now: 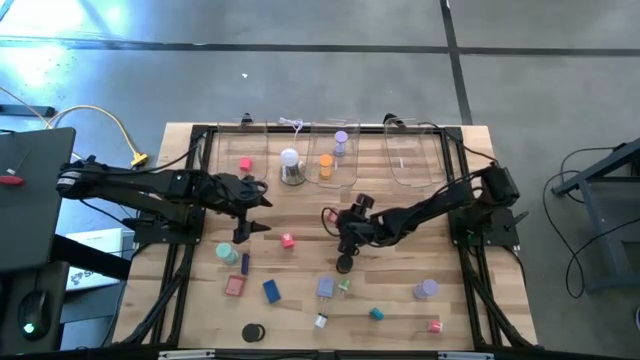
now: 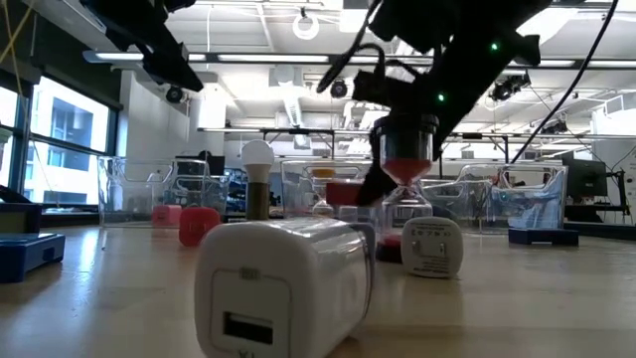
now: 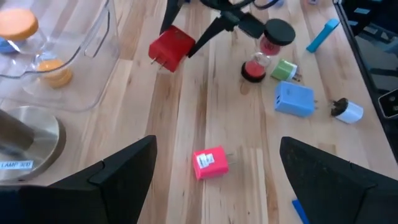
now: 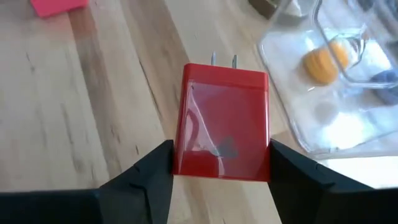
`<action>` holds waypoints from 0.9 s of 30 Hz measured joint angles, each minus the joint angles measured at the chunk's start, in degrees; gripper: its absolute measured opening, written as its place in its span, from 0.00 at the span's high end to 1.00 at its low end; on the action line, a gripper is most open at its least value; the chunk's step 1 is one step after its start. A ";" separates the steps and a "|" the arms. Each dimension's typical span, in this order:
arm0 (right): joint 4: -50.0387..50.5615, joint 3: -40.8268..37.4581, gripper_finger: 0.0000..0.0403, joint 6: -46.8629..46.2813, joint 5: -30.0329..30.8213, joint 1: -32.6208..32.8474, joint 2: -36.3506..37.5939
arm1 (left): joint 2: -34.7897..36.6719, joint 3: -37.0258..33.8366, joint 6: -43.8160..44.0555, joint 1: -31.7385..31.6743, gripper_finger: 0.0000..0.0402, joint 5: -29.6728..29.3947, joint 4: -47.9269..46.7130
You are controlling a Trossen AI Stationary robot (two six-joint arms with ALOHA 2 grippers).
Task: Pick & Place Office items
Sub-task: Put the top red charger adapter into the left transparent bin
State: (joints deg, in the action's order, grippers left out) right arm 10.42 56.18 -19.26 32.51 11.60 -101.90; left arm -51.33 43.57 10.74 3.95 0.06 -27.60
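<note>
My right gripper (image 1: 332, 222) is at mid-table, shut on a red plug block (image 4: 224, 118), which also shows in the left wrist view (image 3: 171, 48). A black-capped hourglass with red sand (image 3: 264, 50) stands upright on the table just nearer than it. My left gripper (image 1: 265, 215) hangs open above the table's left-middle, holding nothing. A small pink block (image 3: 210, 163) lies on the wood below and ahead of its fingers. Other office items lie scattered over the near half: a blue plug (image 1: 326, 288), a blue block (image 1: 271, 291), a pink square (image 1: 234, 286) and a purple disc (image 1: 427, 290). My right gripper pinches the red plug block by two opposite side faces (image 4: 181, 155), at the end away from its prongs. The fingers come slanting down from the table's right side. The two metal prongs (image 4: 224, 60) point away from the gripper. The block looks lifted just clear of the wood.
Clear plastic bins (image 1: 410, 160) line the far edge, some holding orange and purple pieces. A white dome on a silvery base (image 1: 291, 167) stands before them. A white adapter (image 2: 283, 283) lies near the front edge, with a black disc (image 1: 252, 332) at the near left.
</note>
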 joint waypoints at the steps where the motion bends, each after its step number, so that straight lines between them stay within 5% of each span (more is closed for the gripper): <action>1: 0.32 0.00 0.50 0.57 0.12 0.19 0.68 | -0.59 0.00 -0.11 0.00 0.17 -0.12 0.96; 13: -0.92 3.49 0.50 5.55 0.81 1.24 2.78 | -13.67 -0.02 1.73 -0.50 0.17 -3.04 7.67; 27: 0.78 5.82 0.50 9.05 1.68 1.54 2.78 | -18.12 0.02 -18.94 1.75 0.17 -0.23 23.96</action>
State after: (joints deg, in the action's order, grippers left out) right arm 11.20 62.00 -10.21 34.19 13.15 -99.11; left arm -69.45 43.59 -8.20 5.69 -0.17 -3.64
